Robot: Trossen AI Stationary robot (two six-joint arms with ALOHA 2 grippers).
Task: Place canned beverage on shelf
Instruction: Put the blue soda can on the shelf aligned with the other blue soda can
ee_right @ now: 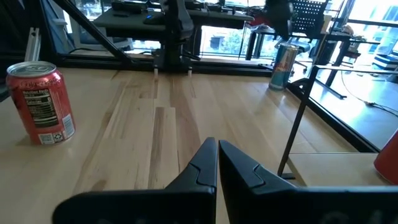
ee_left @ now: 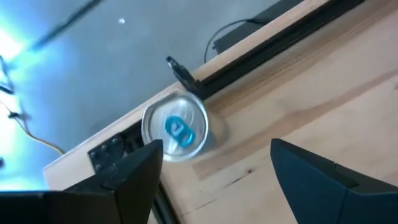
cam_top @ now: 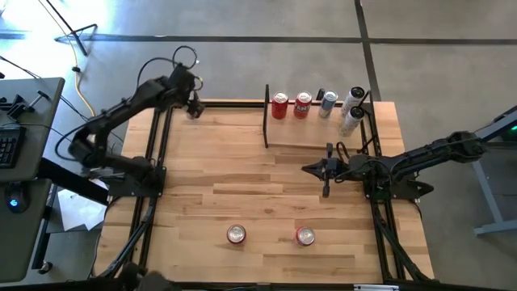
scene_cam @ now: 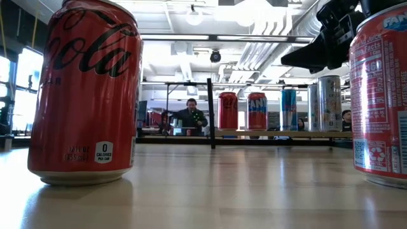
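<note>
A silver can with a blue tab [ee_left: 176, 127] stands upright at the table's far left corner; it also shows in the right wrist view [ee_right: 286, 65]. My left gripper [cam_top: 192, 103] hangs open above it, fingers [ee_left: 134, 168] apart and clear of the can. The shelf [cam_top: 319, 145] is at the far right, with a black divider [cam_top: 266, 117] at its left end and several cans standing on it [cam_top: 302, 105]. My right gripper [cam_top: 305, 168] is shut and empty in front of the shelf, pointing toward the table's left.
Two red cans stand upright near the table's front edge [cam_top: 235, 234] [cam_top: 304, 235], large in the low view [scene_cam: 86, 95] [scene_cam: 381, 95]. Black frame rails run along the table's left [cam_top: 157, 153] and right [cam_top: 376, 162] sides. A person [scene_cam: 191, 114] sits beyond the table.
</note>
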